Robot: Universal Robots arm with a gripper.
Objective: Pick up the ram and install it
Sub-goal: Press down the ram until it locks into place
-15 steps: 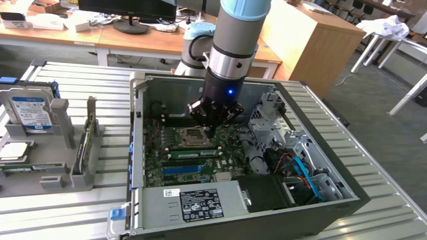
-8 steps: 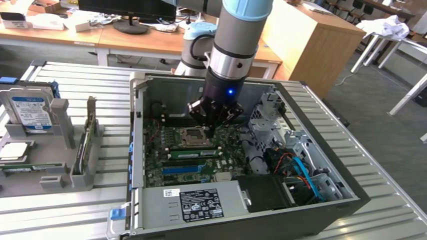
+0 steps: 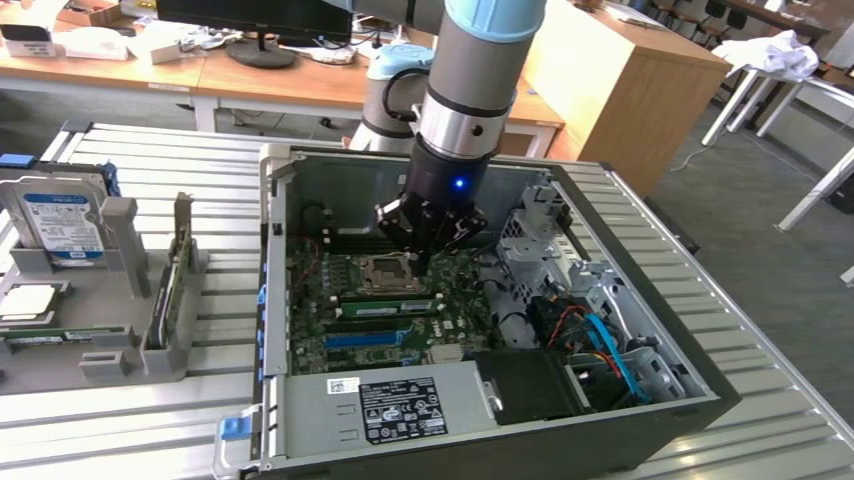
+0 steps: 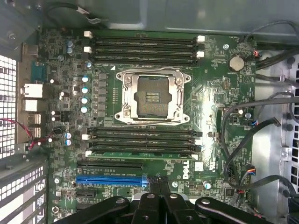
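The ram (image 4: 140, 155) is a long green stick lying along the memory slot nearest the blue slot, just beside the CPU socket (image 4: 152, 95). In the exterior view the ram (image 3: 387, 305) shows as a green strip on the motherboard inside the open computer case (image 3: 274, 300). My gripper (image 3: 422, 266) hangs inside the case, just above the board between the socket and the ram. Its black fingers (image 4: 150, 205) are pressed together with nothing between them. From the wrist view my gripper (image 4: 160, 189) sits over the blue slot's end.
A long blue slot (image 4: 112, 179) lies beside the ram. A power supply (image 3: 387, 405) and loose cables (image 3: 601, 335) crowd the case. On the exterior view's left, a grey holder (image 3: 120, 350) carries a hard drive (image 3: 60, 225) and another green stick (image 3: 166, 295).
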